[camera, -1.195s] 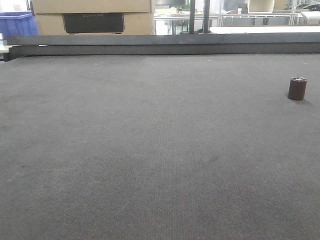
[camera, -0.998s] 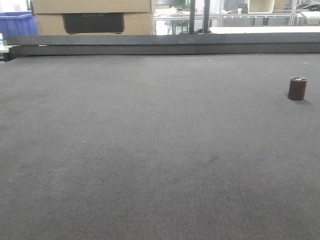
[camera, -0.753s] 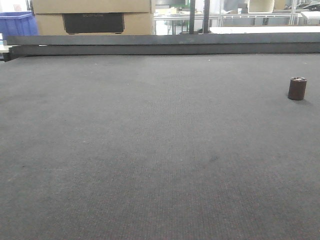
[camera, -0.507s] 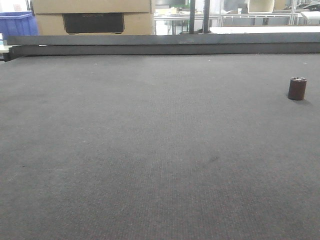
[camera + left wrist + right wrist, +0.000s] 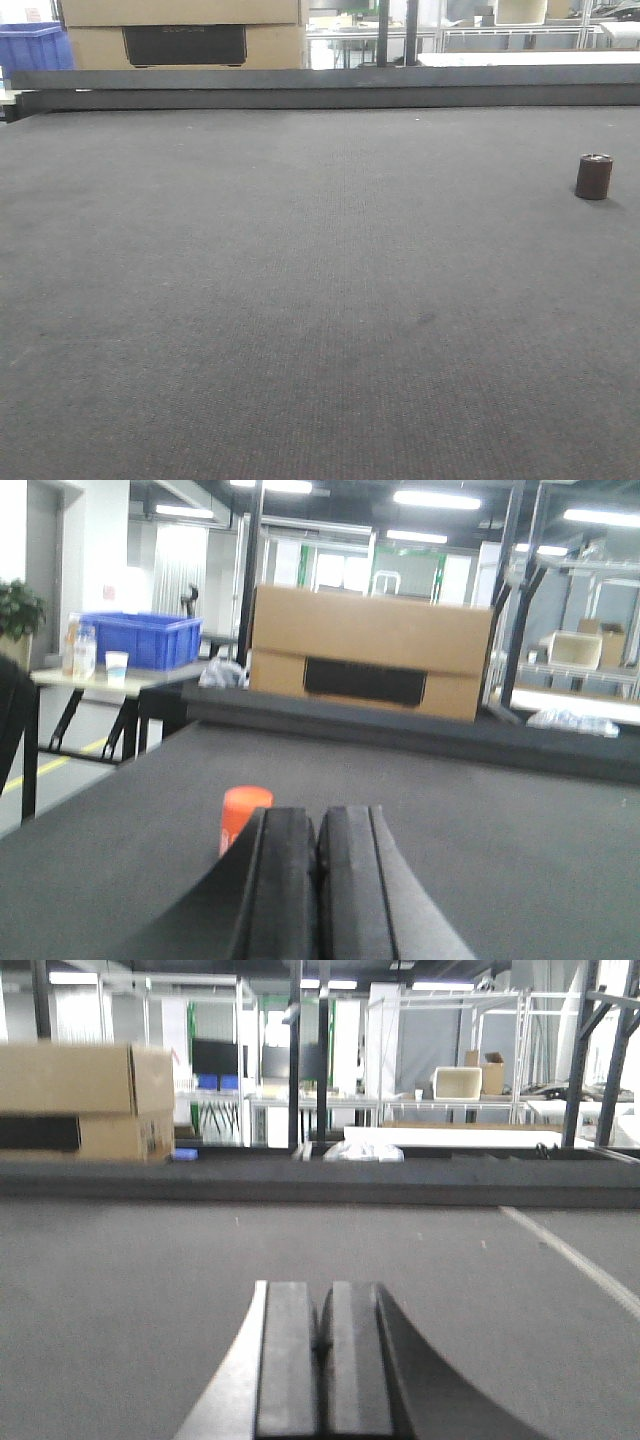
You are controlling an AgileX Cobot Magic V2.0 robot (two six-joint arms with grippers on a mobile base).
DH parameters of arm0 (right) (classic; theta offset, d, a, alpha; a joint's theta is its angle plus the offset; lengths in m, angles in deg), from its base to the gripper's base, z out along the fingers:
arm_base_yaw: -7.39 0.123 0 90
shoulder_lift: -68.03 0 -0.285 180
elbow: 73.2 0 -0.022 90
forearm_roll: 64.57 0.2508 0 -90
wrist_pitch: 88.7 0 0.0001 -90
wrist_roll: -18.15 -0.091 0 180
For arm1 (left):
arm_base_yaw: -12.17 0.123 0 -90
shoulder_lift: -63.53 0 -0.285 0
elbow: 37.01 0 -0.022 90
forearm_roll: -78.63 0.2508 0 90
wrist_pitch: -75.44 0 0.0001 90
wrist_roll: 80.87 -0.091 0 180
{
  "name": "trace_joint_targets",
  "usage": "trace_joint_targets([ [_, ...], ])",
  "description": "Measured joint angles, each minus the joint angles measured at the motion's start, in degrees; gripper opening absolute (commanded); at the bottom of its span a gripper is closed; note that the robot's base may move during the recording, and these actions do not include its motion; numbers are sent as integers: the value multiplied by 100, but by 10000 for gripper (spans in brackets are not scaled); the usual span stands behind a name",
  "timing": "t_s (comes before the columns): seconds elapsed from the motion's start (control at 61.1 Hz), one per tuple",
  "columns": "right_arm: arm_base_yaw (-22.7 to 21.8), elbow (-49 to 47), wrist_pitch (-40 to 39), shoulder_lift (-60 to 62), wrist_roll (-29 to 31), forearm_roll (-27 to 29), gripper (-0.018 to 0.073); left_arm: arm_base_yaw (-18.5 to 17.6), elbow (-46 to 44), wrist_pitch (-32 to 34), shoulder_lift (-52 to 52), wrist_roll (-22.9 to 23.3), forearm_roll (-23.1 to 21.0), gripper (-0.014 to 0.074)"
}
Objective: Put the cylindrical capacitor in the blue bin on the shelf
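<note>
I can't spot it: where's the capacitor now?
In the front view, the cylindrical capacitor stands upright, alone on the dark mat, near the right edge.

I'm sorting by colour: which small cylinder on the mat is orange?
The orange cylinder just beyond the left gripper; the cylindrical capacitor is dark maroon with a grey top.

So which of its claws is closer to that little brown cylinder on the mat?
Probably the right. The cylindrical capacitor stands far to the robot's right; neither the right gripper nor the left gripper has it in view.
</note>
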Motion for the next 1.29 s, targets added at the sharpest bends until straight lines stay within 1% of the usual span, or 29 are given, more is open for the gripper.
trace_joint_targets([
  [0.098, 0, -660, 226, 16, 0, 130, -122, 0, -615, -414, 65, 0, 125, -111],
  [0.164, 0, -1231, 537, 12, 0, 141, -76, 0, -1200, -934, 212, 0, 280, -111],
  [0.196, 0, -1559, 732, -48, 0, 151, -29, 0, -1497, -1226, 319, 0, 350, -111],
  [0.278, 0, -2192, 1089, -319, 0, 178, 138, 0, -2105, -1820, 634, 0, 453, -109],
  [0.344, 0, -2580, 1293, -651, 0, 190, 327, 0, -2508, -2169, 888, 0, 495, -73],
  [0.376, 0, -2748, 1355, -856, 0, 190, 409, 0, -2685, -2302, 1002, 0, 495, -36],
  [0.409, 0, -2865, 1387, -1067, 0, 190, 464, 0, -2801, -2381, 1145, 0, 504, 0],
  [0.442, 0, -2992, 1419, -1240, 0, 190, 508, 0, -2900, -2441, 1254, 0, 504, 43],
  [0.458, 0, -3037, 1435, -1372, 0, 190, 536, 0, -2962, -2468, 1332, 0, 504, 79],
  [0.491, 0, -3130, 1449, -1543, 0, 190, 566, 0, -3042, -2509, 1454, 0, 508, 132],
  [0.507, 0, -3172, 1460, -1671, 0, 190, 577, 0, -3069, -2520, 1502, 0, 518, 175],
  [0.573, 0, -3235, 1460, -2052, 0, 190, 570, 0, -3121, -2557, 1688, 0, 518, 304],
  [0.606, 0, -3249, 1448, -2260, 0, 198, 570, 0, -3134, -2580, 1776, 0, 518, 384],
  [0.671, 0, -3249, 1362, -2690, 0, 198, 570, 0, -3142, -2624, 1898, 0, 518, 488],
  [0.737, 0, -3249, 1264, -3040, 0, 198, 570, 0, -3142, -2648, 1976, 0, 518, 564],
  [0.786, 0, -3249, 1156, -3356, 0, 187, 570, 0, -3142, -2657, 1987, 0, 518, 603],
  [0.933, 0, -3099, 652, -4420, 0, 55, 570, -53, -3142, -2662, 2000, 0, 518, 602],
  [1.097, 0, -2718, -579, -5959, 0, -4, 570, -116, -3142, -2662, 2000, 0, 518, 602],
  [1.26, 0, -2662, -2336, -7507, 0, -178, 570, -116, -3142, -2671, 2000, 0, 518, 602],
  [1.293, 0, -2662, -2900, -7905, 0, -240, 570, -116, -3142, -2671, 2000, 0, 518, 602],
])
